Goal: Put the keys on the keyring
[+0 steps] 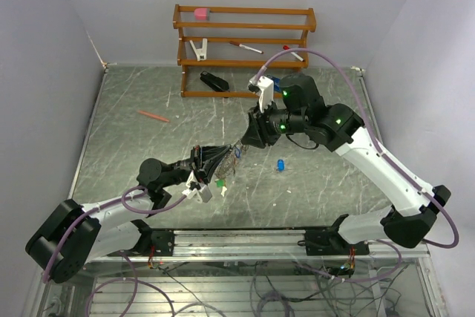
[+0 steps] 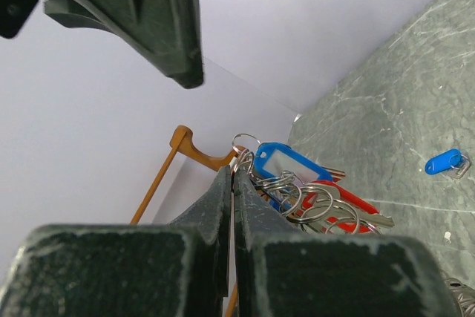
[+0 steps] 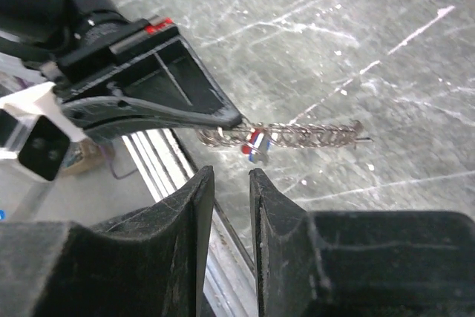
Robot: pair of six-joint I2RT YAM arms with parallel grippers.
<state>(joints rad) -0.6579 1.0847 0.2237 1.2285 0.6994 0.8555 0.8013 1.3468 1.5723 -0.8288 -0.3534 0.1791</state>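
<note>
With the left gripper (image 2: 231,183) clamped shut on the keyring (image 3: 297,136), the right gripper (image 3: 230,183) hovered at its one o'clock, jaws a slit apart and seemingly empty, so next it needed to close on the keyring.

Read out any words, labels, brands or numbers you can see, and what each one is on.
None are readable.
The blue plastic key tag on the metal keyring shows a blank-looking window.
The small loose blue-tagged key is too small to tell.
</note>
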